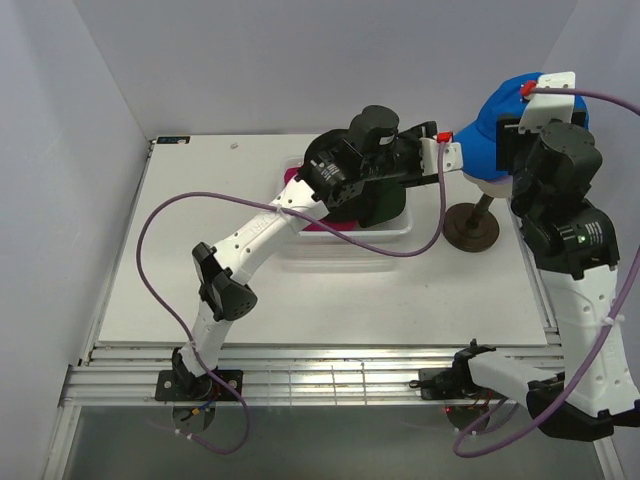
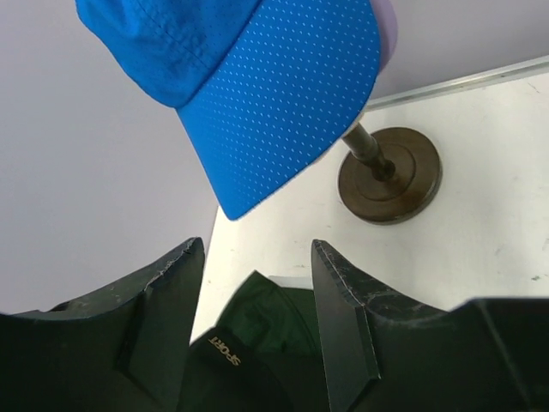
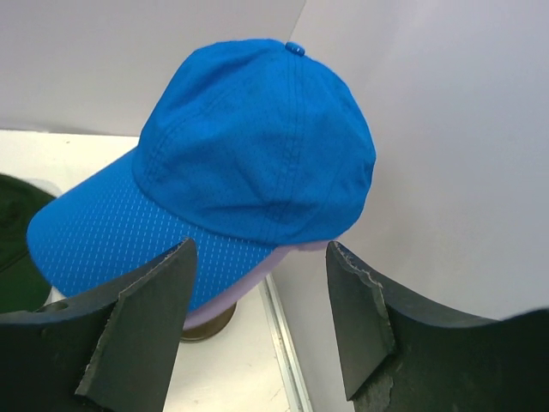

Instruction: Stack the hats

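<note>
A: Where's the bright blue fabric cap?
B: Two o'clock on the white bench, atop a hat stand. My left end effector and right end effector both gape wide, empty.

White arms with black joints, looping purple cables and small red tabs.

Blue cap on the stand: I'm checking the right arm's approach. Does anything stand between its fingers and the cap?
Nothing visible does. In the right wrist view the open right fingers frame the blue cap with no object in front of it. The stand's lavender top shows just beneath its brim.
</note>
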Motion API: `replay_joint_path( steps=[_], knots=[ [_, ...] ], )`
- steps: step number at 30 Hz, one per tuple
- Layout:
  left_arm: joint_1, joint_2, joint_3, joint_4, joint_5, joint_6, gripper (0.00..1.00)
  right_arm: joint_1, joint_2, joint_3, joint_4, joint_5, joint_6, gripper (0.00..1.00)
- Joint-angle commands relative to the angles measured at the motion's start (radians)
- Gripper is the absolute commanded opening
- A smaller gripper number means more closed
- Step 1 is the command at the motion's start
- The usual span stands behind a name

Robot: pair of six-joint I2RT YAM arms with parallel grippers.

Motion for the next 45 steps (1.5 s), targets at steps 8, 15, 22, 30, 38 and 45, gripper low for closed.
replay_joint_path(
  steps=[8,15,22,30,38,45],
  knots=[
    [0.034,-0.157,-0.07,-0.146,-0.005,-0.09,0.65,-0.146,0.122,0.046,0.118,0.051,-0.058,0.68],
    [0.037,-0.168,-0.074,-0.155,-0.003,-0.096,0.66,-0.254,0.07,-0.085,0.145,0.039,-0.032,0.66],
    [0.039,-0.17,-0.076,-0.156,-0.005,-0.093,0.67,-0.291,0.036,-0.191,0.176,-0.001,-0.024,0.65],
    [0.04,-0.176,-0.085,-0.164,-0.005,-0.093,0.67,-0.343,0.028,-0.241,0.176,-0.042,0.008,0.65],
    [0.076,-0.186,-0.11,-0.19,-0.02,-0.116,0.67,-0.352,-0.016,-0.195,0.156,-0.056,0.017,0.65],
    [0.331,-0.234,-0.295,-0.097,-0.028,-0.266,0.66,-0.351,-0.124,-0.158,0.114,-0.248,0.046,0.7]
  ],
)
